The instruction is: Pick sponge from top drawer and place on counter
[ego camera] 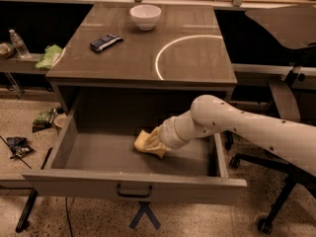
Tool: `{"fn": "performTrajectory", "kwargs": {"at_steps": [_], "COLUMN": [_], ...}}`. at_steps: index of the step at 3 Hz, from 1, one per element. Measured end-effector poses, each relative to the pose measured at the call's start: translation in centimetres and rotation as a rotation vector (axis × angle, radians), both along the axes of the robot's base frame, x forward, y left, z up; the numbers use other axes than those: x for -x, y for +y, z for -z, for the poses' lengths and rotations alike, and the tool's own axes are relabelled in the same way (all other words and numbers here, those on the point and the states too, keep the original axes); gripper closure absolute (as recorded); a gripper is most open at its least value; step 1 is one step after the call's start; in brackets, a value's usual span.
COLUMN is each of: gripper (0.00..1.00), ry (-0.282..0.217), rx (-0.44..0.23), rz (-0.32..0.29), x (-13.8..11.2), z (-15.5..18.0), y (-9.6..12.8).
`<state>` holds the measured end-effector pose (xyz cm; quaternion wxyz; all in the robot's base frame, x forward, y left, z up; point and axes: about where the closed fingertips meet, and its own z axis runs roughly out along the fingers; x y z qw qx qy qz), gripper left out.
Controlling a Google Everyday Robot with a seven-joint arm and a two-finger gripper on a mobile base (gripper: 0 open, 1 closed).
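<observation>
The top drawer [133, 185] is pulled wide open below the counter [143, 58], its dark bar handle at the front centre. A yellow sponge [143, 142] lies on the drawer floor, right of centre. My gripper [157, 143] reaches down into the drawer from the right on the white arm [237, 127]. It sits right against the sponge's right side and covers part of it. The counter is glossy grey-brown with a white arc [173, 46] marked on it.
On the counter stand a white bowl [145, 16] at the back and a dark flat packet [105, 42] at the left. A lower side shelf on the left holds a green cloth [49, 56] and a bottle [19, 43]. An office chair base [276, 201] stands at the right. Litter lies on the floor at left.
</observation>
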<state>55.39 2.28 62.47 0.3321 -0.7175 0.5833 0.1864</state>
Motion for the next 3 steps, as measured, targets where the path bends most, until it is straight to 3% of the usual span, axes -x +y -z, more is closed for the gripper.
{"fn": "performTrajectory", "kwargs": {"at_steps": [1, 2, 3], "gripper": [1.00, 1.00, 1.00], "ry": [-0.056, -0.121, -0.180], "rx": [-0.008, -0.012, 0.005], "rz": [0.113, 0.199, 0.243], "x": [0.1, 0.6, 1.5], "z": [-1.5, -6.1, -13.1], "y": [-1.7, -4.6, -6.3]}}
